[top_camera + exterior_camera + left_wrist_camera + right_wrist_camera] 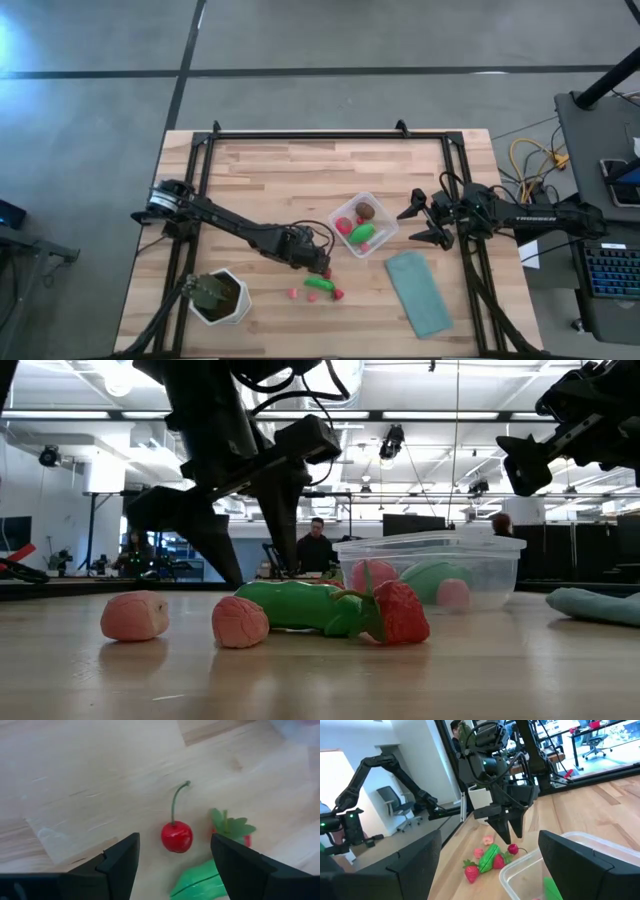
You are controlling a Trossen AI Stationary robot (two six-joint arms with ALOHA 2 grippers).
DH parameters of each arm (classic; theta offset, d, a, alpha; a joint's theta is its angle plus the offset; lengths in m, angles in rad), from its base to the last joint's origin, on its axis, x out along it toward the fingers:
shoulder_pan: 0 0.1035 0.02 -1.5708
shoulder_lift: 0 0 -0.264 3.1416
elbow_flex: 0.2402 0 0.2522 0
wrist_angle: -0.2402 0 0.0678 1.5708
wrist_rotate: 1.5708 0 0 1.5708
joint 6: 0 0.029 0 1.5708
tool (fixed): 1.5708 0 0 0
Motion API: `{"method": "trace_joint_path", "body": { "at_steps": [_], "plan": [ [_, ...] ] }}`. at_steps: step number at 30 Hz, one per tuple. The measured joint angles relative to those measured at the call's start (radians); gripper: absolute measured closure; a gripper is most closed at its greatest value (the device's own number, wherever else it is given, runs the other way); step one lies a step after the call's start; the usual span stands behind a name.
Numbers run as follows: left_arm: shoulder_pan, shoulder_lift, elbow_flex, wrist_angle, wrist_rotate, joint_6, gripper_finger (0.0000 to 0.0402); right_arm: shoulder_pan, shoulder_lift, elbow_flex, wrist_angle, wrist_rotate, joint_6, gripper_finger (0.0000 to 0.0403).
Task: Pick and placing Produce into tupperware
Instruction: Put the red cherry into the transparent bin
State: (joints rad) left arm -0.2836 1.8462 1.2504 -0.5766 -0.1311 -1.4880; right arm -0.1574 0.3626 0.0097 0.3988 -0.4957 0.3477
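Note:
My left gripper (322,266) hangs open just above the table, fingers pointing down on either side of a small red cherry (177,836) with a green stem. Beside the cherry lie two strawberries (231,831), a green elongated piece (300,605) and two pink pieces (135,615). The clear tupperware (365,222) stands on the table to the right of them, with red, brown and green pieces inside. My right gripper (410,226) waits open in the air at the tupperware's right side.
A flat teal cloth (420,292) lies right of the loose produce, near the table's near edge. A green plant in a white hexagonal pot (220,297) stands at the near left. Bare wood (300,170) fills the far half. People sit in the room behind.

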Motion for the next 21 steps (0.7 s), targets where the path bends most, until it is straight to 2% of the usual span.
{"method": "trace_joint_path", "body": {
  "at_steps": [11, 15, 18, 21],
  "plan": [
    [0.000, 0.000, -0.036, 0.038, -0.004, 0.031, 0.0171, 0.000, 0.000, 0.000, 0.000, 0.000, 0.000, 0.0077],
    [0.009, -0.008, -0.037, 0.177, 0.093, 0.009, 0.0171, 0.000, 0.000, 0.000, 0.000, 0.000, 0.000, 0.0077],
    [-0.001, -0.017, -0.010, 0.251, 0.039, 0.008, 0.0171, 0.000, 0.000, 0.000, 0.000, 0.000, 0.000, 0.0077],
    [-0.001, 0.017, -0.002, 0.247, 0.015, 0.001, 0.0171, 0.000, 0.000, 0.000, 0.000, 0.000, 0.000, 0.0077]
  ]
}}
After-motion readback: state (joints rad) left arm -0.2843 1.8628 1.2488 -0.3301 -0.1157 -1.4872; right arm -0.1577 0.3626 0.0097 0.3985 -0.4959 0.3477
